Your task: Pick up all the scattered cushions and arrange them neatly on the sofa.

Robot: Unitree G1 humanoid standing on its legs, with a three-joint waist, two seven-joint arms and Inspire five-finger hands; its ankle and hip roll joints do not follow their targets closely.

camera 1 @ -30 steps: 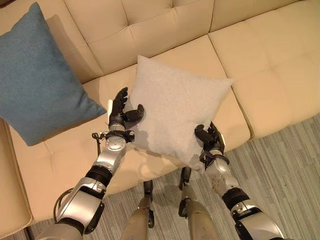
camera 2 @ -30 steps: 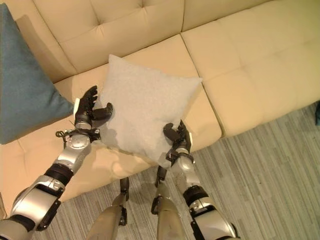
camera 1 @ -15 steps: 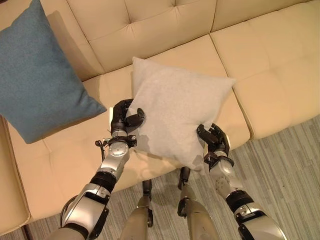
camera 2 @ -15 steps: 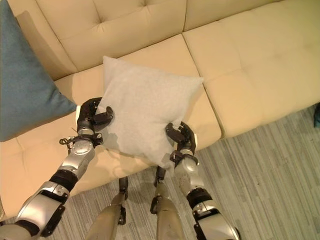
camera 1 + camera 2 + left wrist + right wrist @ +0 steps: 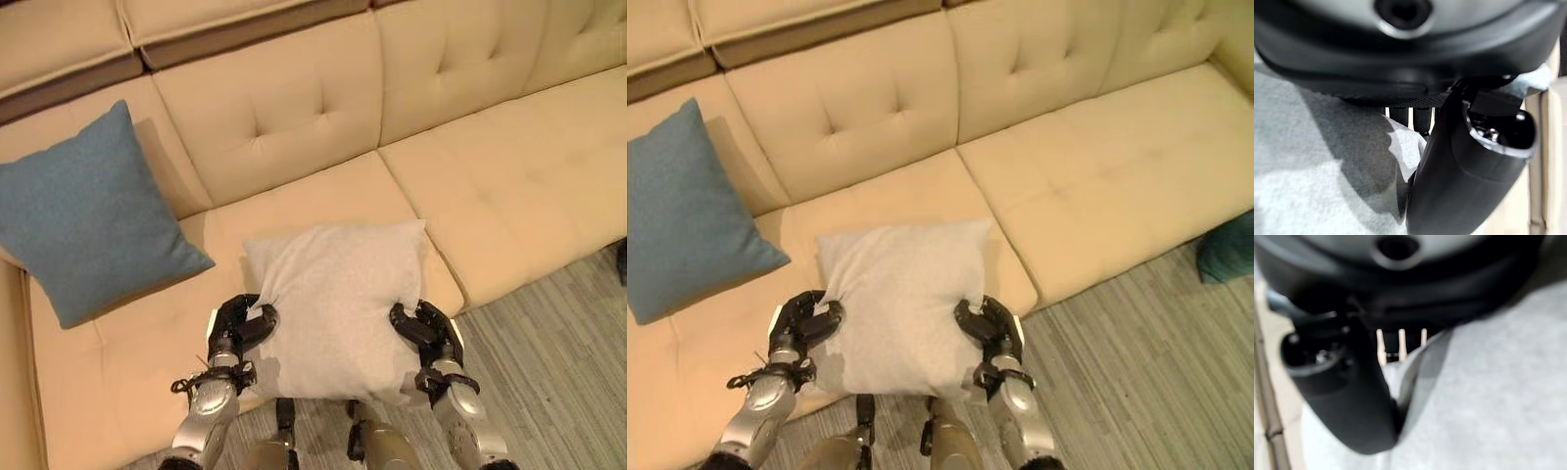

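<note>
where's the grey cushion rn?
In the left eye view the grey cushion is held between the left hand and right hand, over the front edge of the sofa left seat, right of the blue cushion.

- A home living room, or a space fitted out as one, judging by the furniture.
- A long cream sofa (image 5: pixel 323 117) with tufted, buttoned back and seat cushions spans the view; it looks like leather.
- Throw cushions are at the sofa: a blue cushion (image 5: pixel 93 215) leans against the backrest at its left end, and a light grey cushion (image 5: pixel 338 304) is held in both hands over the front edge of the left seat.
- In front of the sofa lies a grey striped floor (image 5: pixel 558 333), like carpet or plank flooring.
</note>
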